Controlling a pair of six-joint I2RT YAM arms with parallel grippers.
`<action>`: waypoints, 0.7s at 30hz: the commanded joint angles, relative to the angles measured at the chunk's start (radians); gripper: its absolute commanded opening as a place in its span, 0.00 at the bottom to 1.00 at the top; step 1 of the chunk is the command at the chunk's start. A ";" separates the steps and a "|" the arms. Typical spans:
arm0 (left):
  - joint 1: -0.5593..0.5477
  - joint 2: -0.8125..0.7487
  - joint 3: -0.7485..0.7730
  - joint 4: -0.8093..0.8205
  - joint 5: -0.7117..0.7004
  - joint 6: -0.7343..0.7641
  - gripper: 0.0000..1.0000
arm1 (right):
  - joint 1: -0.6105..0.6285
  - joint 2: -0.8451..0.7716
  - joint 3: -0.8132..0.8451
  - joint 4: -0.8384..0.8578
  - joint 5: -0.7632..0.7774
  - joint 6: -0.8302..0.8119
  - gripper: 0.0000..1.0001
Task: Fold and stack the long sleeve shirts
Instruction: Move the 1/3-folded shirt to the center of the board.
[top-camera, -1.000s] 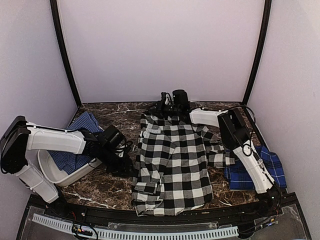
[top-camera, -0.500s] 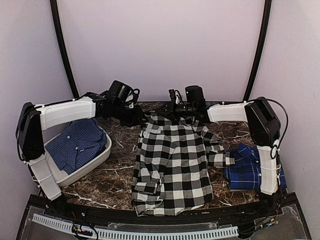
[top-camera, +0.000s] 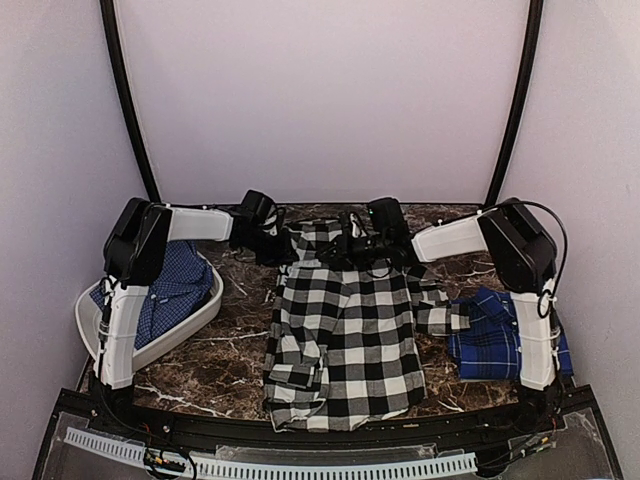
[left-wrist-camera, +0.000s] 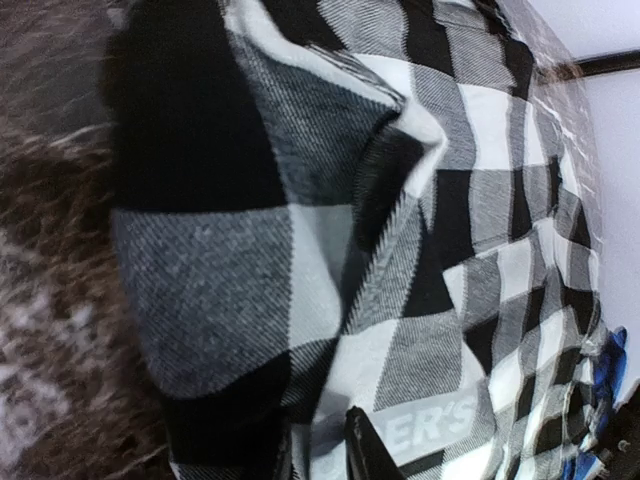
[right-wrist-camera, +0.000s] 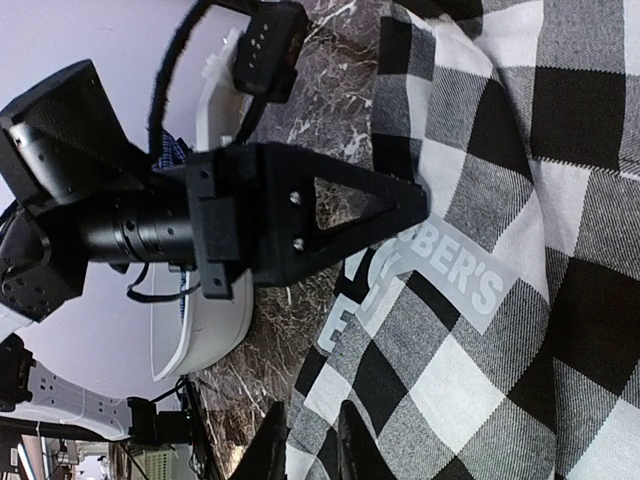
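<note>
The black-and-white checked shirt (top-camera: 345, 335) lies flat down the middle of the marble table, collar at the far end, white lettering (right-wrist-camera: 470, 280) near its top. My left gripper (top-camera: 278, 243) is at its far left corner, shut on a raised fold of the checks (left-wrist-camera: 320, 450). Just to the right, by the collar, my right gripper (top-camera: 345, 245) hangs above the shirt with nearly closed fingers (right-wrist-camera: 308, 445). In the right wrist view the left gripper's black fingers (right-wrist-camera: 340, 215) touch the lettering. A dark blue plaid shirt (top-camera: 500, 335) lies crumpled at the right.
A white tub (top-camera: 205, 300) stands at the left with a blue checked garment (top-camera: 165, 285) in it. Black frame posts and pale walls close in the back and sides. The right arm's white links (top-camera: 535, 330) rise over the blue plaid shirt.
The left arm swung from beside the tub up to the shirt's far left corner. The right gripper settled at the collar. Both pairs of jaws narrowed, the left onto the cloth.
</note>
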 joint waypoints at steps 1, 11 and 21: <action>0.024 0.061 0.089 -0.021 0.047 0.037 0.18 | 0.008 0.070 0.015 0.008 0.017 -0.012 0.16; 0.060 0.119 0.141 -0.068 0.007 0.049 0.17 | -0.003 0.181 0.102 -0.116 0.062 -0.038 0.14; 0.096 0.204 0.299 -0.163 -0.057 0.071 0.17 | -0.018 0.193 0.310 -0.314 0.097 -0.133 0.16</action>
